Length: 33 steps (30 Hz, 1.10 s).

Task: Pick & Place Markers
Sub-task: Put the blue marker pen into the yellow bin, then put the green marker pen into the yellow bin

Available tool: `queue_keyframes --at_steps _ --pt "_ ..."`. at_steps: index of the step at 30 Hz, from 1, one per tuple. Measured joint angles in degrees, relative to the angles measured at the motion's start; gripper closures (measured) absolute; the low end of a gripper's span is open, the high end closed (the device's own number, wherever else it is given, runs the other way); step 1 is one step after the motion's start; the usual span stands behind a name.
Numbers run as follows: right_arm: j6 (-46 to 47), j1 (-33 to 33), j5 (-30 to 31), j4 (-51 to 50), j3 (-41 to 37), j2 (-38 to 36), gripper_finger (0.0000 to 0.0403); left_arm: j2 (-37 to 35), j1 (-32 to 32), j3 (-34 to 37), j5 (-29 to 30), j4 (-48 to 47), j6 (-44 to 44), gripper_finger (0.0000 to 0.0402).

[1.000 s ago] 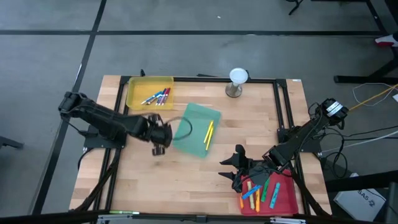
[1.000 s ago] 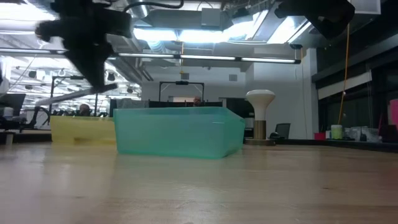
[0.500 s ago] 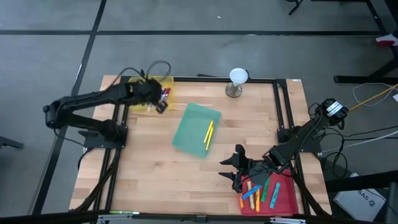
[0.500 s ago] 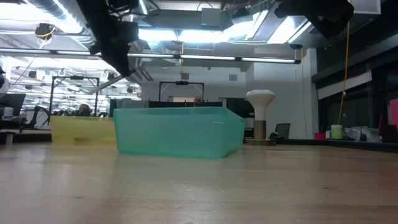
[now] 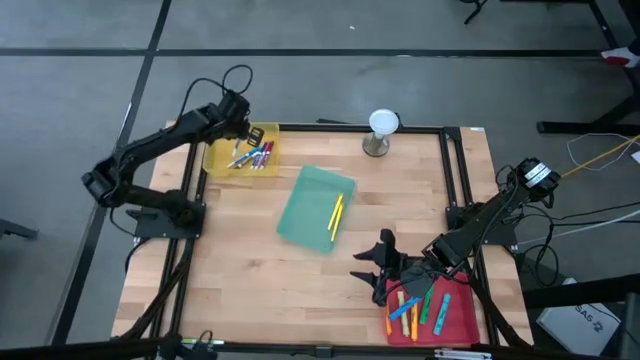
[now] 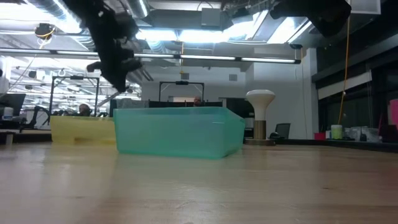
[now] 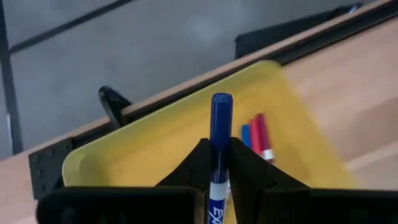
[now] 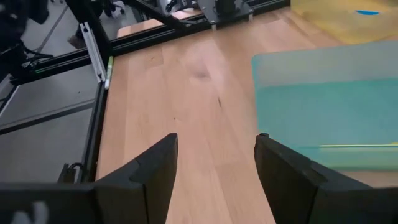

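Observation:
My left gripper (image 5: 243, 128) hangs over the far left corner of the yellow tray (image 5: 222, 152), shut on a blue marker (image 7: 221, 115). Several markers (image 5: 252, 156) lie in that tray. Two yellow markers (image 5: 336, 216) lie in the green tray (image 5: 312, 200) at mid-table. Several more markers (image 5: 418, 306) lie in the red tray (image 5: 452, 318) at the near right. My right gripper (image 5: 373, 272) hovers open just left of the red tray, with nothing between its fingers (image 8: 163, 163). My left gripper pinches the blue marker between its two fingers (image 7: 200, 155). The marker lies along the fingers, and its blue end (image 7: 220, 130) sticks out past the fingertips. The gripper slants down from the table's left, and the marker is lifted clear above the yellow tray (image 7: 155, 149).
A white mushroom-shaped lamp (image 5: 383, 130) stands at the far edge, right of centre. A black metal frame (image 5: 455, 180) runs along the table's sides. Bare wood (image 5: 250, 280) lies between the trays and the near edge.
My left gripper has swung from beside the green tray's left side toward the table's far edge, to above the yellow tray, rising a little and rolling as it went. It has stayed shut.

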State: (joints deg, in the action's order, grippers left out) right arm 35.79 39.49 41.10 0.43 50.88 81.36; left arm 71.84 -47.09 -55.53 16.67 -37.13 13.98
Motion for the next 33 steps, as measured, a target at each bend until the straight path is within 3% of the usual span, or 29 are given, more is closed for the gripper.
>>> queue_keyframes --at_steps 13,24,28,33 --pt "2.0 0.0 2.5 0.0 0.0 0.0 0.0194 10.4 -6.5 0.0 -1.4 1.4 -7.7 0.0373" --pt "4.9 0.0 2.9 -0.3 0.0 0.0 0.0194 11.3 -6.6 0.0 -1.8 0.7 -12.9 0.0245" --pt "6.6 -0.2 2.9 -0.3 0.0 0.0 0.0194 10.5 -6.6 0.0 -4.3 -0.3 -14.2 0.0229" --pt "7.1 -0.9 2.9 -0.3 0.0 0.0 0.0194 10.2 -5.7 0.0 -11.9 -1.4 -13.1 0.0229"
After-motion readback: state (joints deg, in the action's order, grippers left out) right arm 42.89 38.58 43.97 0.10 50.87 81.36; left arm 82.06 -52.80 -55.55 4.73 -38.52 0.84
